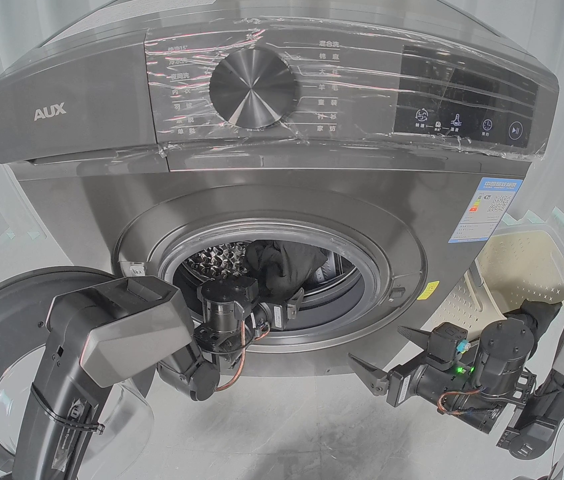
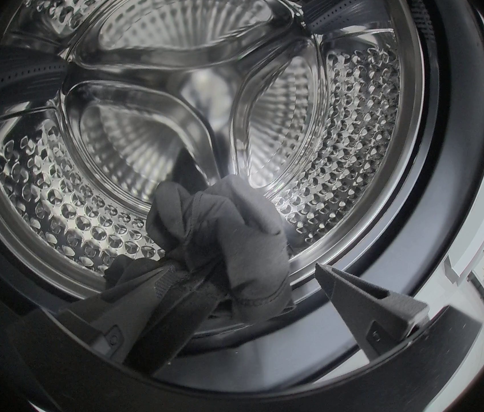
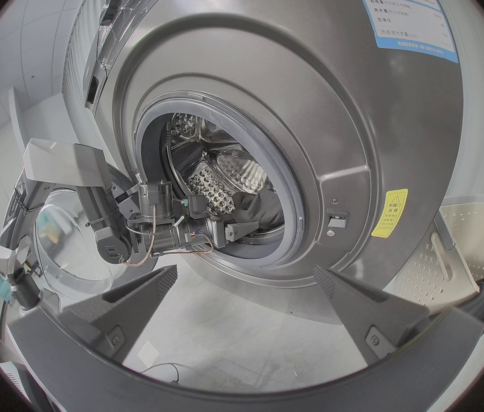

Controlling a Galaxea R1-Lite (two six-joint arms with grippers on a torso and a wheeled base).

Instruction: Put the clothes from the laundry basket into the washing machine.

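A: Where's the dark garment [image 2: 224,236]?
B: Bunched at the mouth of the drum [image 2: 345,133], across the front lip. Part is inside, and a tail hangs back over one finger of the left gripper [image 1: 288,301].
A: Is it clamped?
B: No. The jaws stand wide. The bare finger [image 2: 368,310] has a clear gap to the cloth, and the cloth only drapes on the other one. Reads as a release at the opening.
A: Why so shallow?
B: Judgement: the wrist sits right at the door seal [image 2: 453,155], so the arm needn't go deep. Risk is that the tail rides back out on the finger, or lies on the seal and fouls the door [image 1: 2,315], which is swung wide open on the robot's left.
A: Right side?
B: The right gripper [image 3: 245,270] is spread wide with nothing in it. It's low in front of the washing machine [image 1: 82,201], between the opening and the laundry basket [image 1: 528,255]. Probably kept out of the left arm's way and near the next pick.
A: Anything left in the basket?
B: Something dark at its lower edge beside the right arm. Could be fabric, can't confirm.
A: Next?
B: Likely a nudge deeper, a clean pull-out, then the basket.
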